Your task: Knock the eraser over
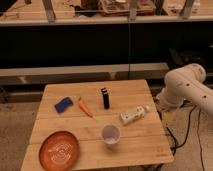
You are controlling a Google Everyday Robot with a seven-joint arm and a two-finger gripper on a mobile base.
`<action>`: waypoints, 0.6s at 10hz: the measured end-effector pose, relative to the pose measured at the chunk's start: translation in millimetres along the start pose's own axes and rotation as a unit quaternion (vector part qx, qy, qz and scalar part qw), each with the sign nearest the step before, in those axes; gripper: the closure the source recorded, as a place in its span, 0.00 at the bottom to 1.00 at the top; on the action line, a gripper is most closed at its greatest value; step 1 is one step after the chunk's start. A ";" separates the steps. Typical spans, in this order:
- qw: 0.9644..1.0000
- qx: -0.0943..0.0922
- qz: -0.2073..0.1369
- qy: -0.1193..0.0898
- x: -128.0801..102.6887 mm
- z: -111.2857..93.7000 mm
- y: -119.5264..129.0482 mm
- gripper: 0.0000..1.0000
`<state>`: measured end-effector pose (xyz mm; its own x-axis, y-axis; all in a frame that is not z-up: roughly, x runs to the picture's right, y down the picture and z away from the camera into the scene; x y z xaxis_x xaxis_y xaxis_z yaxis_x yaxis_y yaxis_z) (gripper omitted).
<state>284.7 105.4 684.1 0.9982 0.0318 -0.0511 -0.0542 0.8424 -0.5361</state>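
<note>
The eraser (pixel 105 98), a slim black block, stands upright on the wooden table (pixel 75 127), near the middle of its far half. My white arm (pixel 184 86) is folded beside the table's right edge, well to the right of the eraser. The gripper itself shows only partly in the camera view, as a blurred patch below the arm's rounded links.
An orange carrot (pixel 85 107) lies just left of the eraser, and a flat blue pad (pixel 63 104) lies further left. A white bottle (pixel 134 114) lies on its side to the eraser's right. A white cup (pixel 110 134) and an orange plate (pixel 59 149) sit near the front.
</note>
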 end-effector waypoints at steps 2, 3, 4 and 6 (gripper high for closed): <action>1.000 0.005 0.001 -0.001 1.2 -0.6 -4.8 0.20; 1.000 0.013 0.000 0.000 1.8 -1.3 -14.4 0.20; 1.000 0.021 -0.003 -0.002 -1.1 -2.1 -27.8 0.20; 1.000 0.029 -0.005 -0.003 -1.3 -3.1 -35.4 0.20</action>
<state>285.2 73.9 700.5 0.9988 0.0265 -0.0420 -0.0437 0.8719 -0.4877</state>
